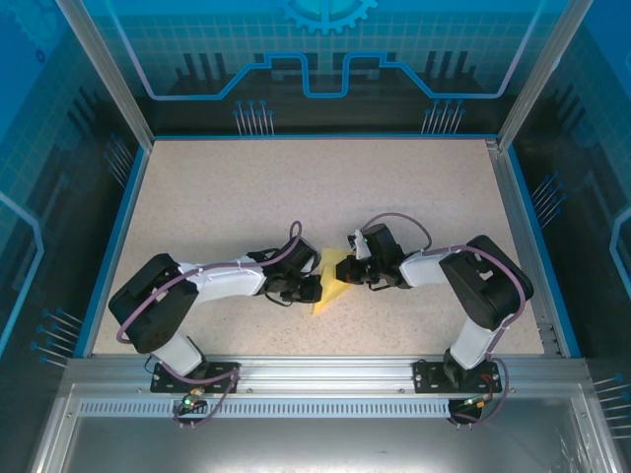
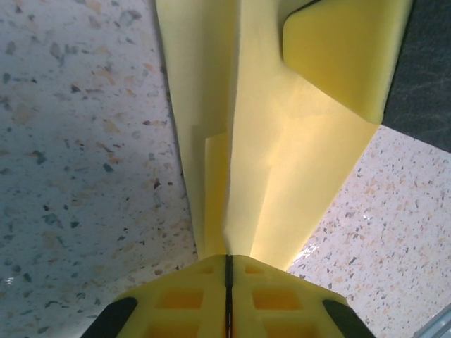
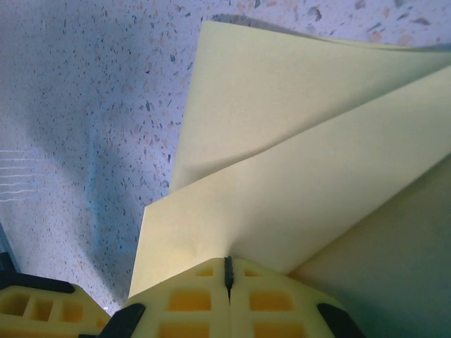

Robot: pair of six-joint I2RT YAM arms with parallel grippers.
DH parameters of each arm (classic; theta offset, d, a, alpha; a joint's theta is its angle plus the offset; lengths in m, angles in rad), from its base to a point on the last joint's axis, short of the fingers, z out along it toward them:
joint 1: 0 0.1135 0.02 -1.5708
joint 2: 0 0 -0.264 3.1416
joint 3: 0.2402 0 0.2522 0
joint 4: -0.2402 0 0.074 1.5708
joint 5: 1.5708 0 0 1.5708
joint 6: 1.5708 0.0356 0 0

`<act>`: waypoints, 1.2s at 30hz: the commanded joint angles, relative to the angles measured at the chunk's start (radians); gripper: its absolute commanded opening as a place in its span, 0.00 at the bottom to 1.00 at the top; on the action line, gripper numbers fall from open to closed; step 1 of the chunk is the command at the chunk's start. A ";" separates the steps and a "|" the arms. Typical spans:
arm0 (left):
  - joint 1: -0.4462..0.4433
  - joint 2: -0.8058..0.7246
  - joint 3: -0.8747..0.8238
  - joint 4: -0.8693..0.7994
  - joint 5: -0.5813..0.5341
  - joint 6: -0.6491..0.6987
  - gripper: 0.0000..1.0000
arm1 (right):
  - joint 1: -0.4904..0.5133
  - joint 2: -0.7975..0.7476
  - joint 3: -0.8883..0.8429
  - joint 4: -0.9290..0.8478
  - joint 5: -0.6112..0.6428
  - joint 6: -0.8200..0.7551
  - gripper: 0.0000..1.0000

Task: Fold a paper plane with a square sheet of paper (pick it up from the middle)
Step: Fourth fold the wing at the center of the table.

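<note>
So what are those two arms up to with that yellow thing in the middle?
They are folding a sheet of yellow paper into a paper plane. The left gripper and the right gripper are both shut on the paper, pinching it from opposite sides near the middle of the speckled table. The paper is already creased into overlapping layers. I cannot tell how near it is to a finished plane.
</note>
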 commanded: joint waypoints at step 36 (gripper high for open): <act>-0.002 -0.040 -0.074 0.007 0.043 -0.042 0.22 | 0.023 0.013 -0.061 -0.065 0.018 0.015 0.00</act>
